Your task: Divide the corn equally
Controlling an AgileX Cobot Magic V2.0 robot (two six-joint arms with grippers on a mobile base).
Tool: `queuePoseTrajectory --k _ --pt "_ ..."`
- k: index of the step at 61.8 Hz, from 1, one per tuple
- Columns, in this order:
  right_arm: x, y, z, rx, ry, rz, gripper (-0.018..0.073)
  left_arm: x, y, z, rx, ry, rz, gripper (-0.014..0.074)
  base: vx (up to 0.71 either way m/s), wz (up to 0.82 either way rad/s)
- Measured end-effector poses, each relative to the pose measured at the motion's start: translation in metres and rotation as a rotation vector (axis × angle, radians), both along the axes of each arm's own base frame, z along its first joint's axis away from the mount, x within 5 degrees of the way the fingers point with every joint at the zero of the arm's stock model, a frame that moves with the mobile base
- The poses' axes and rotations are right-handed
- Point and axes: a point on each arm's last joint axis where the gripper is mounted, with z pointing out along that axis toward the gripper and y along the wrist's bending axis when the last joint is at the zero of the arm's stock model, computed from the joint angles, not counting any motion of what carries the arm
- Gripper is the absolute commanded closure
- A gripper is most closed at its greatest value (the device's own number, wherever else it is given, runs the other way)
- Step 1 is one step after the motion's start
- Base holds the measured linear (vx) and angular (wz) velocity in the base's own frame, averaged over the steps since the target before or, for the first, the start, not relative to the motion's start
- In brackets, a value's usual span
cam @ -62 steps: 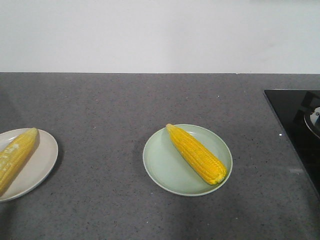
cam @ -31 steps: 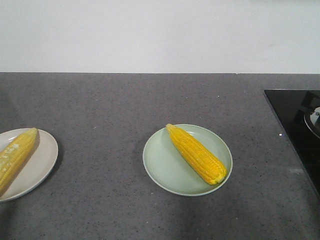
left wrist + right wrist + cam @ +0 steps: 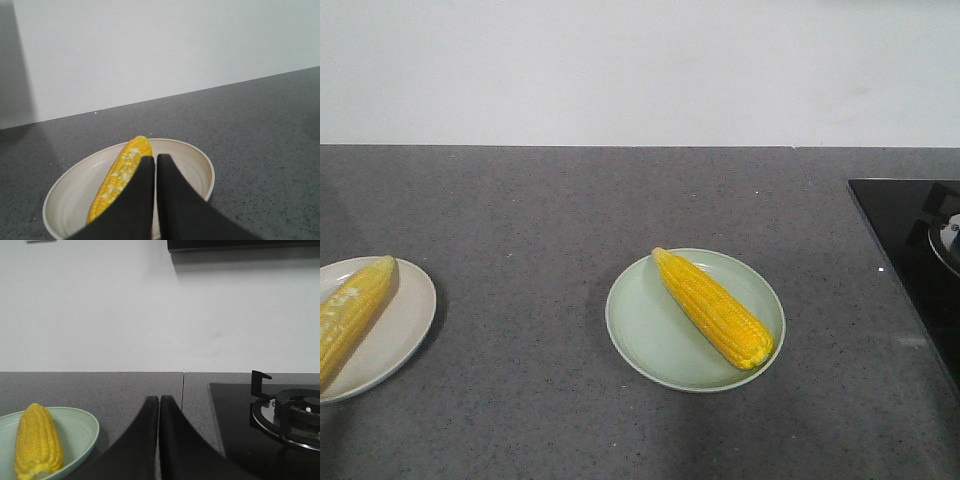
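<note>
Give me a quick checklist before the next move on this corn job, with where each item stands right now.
1. Count per plate: the green plate holds one cob; the beige plate shows one cob. Ok.
2. Left gripper empty: fingers together, nothing between them. Ok.
3. Right gripper empty: fingers together, nothing held. Ok.
4. Grippers open for a pick: both shut. Not ok.
5. Cobs fully on their plates: green plate yes; beige plate yes. Ok.
6. Stove clear of corn: none visible on it. Ok.
</note>
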Motion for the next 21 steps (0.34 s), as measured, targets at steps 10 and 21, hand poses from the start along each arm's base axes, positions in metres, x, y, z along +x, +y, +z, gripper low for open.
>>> queuePoseTrajectory --k 10,21 --pt "0.0000 0.0000 0.0000 0.000 0.000 0.000 0.0564 0.0000 0.0000 0.0000 0.000 0.000 0.000 0.0603 0.00 0.00" --pt "0.0000 0.0000 0.0000 0.000 0.000 0.000 0.0564 0.0000 0.0000 0.0000 0.000 0.000 0.000 0.0603 0.00 0.00"
